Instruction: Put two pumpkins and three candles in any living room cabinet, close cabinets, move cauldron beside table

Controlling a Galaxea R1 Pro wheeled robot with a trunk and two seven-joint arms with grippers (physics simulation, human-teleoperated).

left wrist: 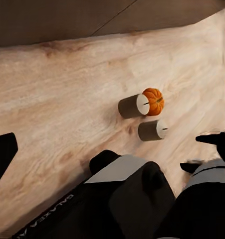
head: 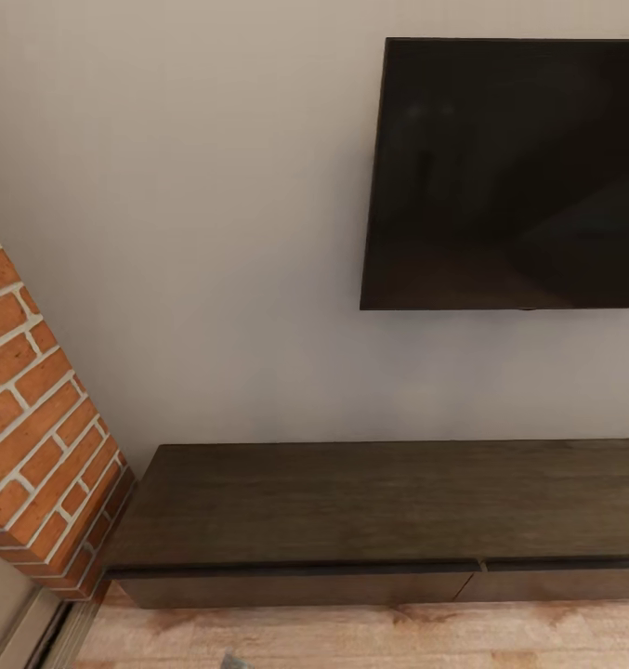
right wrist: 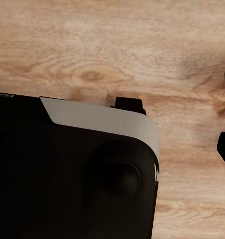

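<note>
Lying on floor: pumpkin (left wrist: 153, 101) touching candle (left wrist: 132, 106); tool states: cannot tell.

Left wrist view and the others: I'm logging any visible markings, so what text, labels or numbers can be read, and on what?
"GALAXEA": pale letters on the robot's black body in the left wrist view, cut off at the picture's edge, so only partly legible.
Television, cabinet, candles, pumpkin: no text.
</note>
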